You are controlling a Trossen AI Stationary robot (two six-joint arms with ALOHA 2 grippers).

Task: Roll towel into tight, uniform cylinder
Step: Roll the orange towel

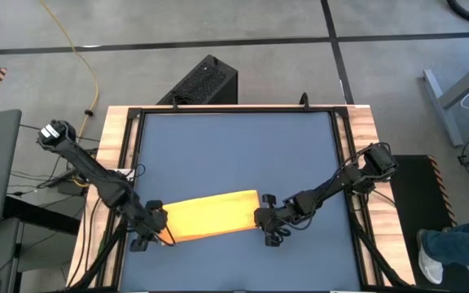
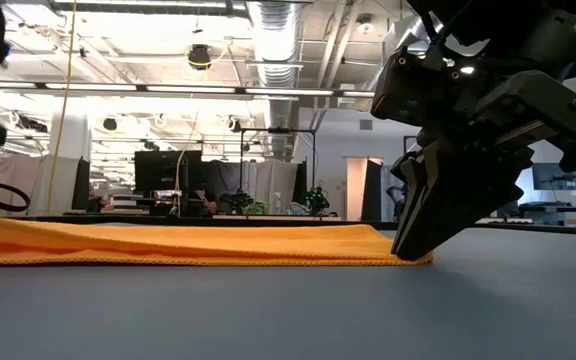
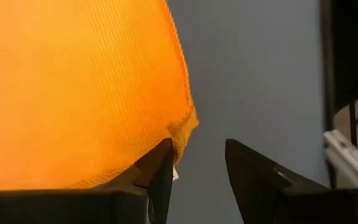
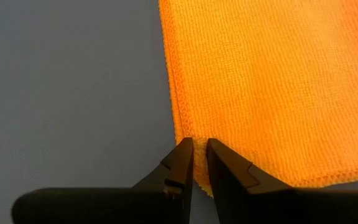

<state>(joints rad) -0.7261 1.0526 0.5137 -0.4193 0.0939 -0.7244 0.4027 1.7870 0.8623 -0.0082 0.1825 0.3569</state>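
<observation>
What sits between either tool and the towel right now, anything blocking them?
Nothing visible does. The left tool stands open at one end of the towel, its fingers near the corner. The right tool pinches the towel's edge at the other end. Only bare mat surrounds the cloth.

A robotics lab in an open industrial hall: exposed ceiling ducts (image 2: 280, 30), strip lights, rows of monitors (image 2: 158, 170), taped concrete floor (image 1: 218, 37) around the desk (image 1: 114, 122).
</observation>
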